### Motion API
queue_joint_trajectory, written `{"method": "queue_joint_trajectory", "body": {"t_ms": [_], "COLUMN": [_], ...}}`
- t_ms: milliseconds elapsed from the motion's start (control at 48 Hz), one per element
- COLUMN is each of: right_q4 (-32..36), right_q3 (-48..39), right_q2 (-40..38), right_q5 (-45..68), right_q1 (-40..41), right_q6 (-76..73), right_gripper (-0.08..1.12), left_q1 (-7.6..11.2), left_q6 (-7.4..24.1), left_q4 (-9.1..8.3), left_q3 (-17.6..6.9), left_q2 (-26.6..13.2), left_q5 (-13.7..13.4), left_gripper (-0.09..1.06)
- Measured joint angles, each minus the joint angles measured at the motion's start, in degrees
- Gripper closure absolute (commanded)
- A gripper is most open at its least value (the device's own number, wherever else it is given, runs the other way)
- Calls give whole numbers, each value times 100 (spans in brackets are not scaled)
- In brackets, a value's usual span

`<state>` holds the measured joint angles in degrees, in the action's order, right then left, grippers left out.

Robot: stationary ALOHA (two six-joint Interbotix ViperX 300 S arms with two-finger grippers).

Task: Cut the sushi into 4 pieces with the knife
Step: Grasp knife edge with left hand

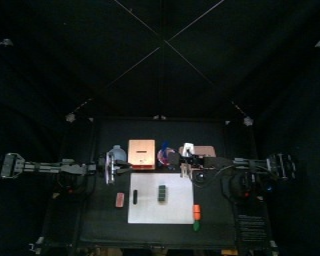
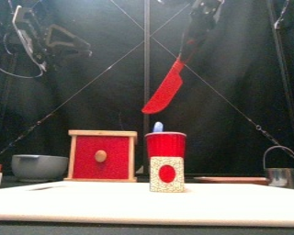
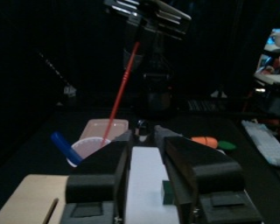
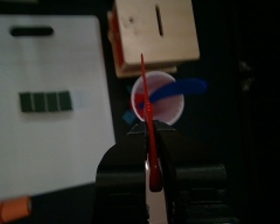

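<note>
Black curtains hang all round the small black table (image 1: 96, 225). On it lies a flat white cutting board (image 4: 49, 149). The dark green toy sushi roll (image 4: 46, 101) sits on the board with its blocks all joined.

The right gripper (image 4: 152, 164) is squeezed tight on the red toy knife (image 2: 165, 87), high above the round red cup (image 2: 165, 145) that holds the blue toy knife (image 2: 158, 127). The left gripper (image 3: 149, 157) has its jaws apart and holds nothing.

I think picking up the knife is done and 0 cuts are made. Next, the knife must go over the roll, blade down, for 3 cuts.
</note>
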<state>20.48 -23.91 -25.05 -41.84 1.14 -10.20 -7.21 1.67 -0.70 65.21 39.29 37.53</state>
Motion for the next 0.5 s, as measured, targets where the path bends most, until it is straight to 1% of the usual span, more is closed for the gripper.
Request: {"method": "queue_joint_trajectory", "body": {"t_ms": [83, 167, 229, 271, 333, 375, 500], "right_q4": [167, 246, 255, 237, 158, 97, 62], "right_q3": [-861, -1652, -2153, -2417, -2707, -2856, -2971], "right_q2": [-475, -826, -1002, -1055, -1072, -1063, -984], "right_q5": [1336, 2558, 3305, 3753, 4254, 4509, 4702], "right_q1": [26, 53, 132, 255, 413, 519, 615], "right_q6": [-343, -624, -703, -721, -721, -721, -721], "right_gripper": [96, 96, 96, 96, 96, 96, 96], "left_q1": [-62, -53, 0, 88, 185, 255, 308], "left_q6": [0, -18, -26, -18, -18, 9, -26], "left_q4": [-44, -44, -53, -35, 35, 53, 88], "left_q3": [-176, -290, -343, -360, -378, -422, -624], "left_q2": [-105, -299, -519, -703, -1046, -1283, -1793], "left_q5": [44, 53, 53, 53, 79, 105, 132], "left_gripper": [8, 9, 9, 8, 8, 8, 8]}}
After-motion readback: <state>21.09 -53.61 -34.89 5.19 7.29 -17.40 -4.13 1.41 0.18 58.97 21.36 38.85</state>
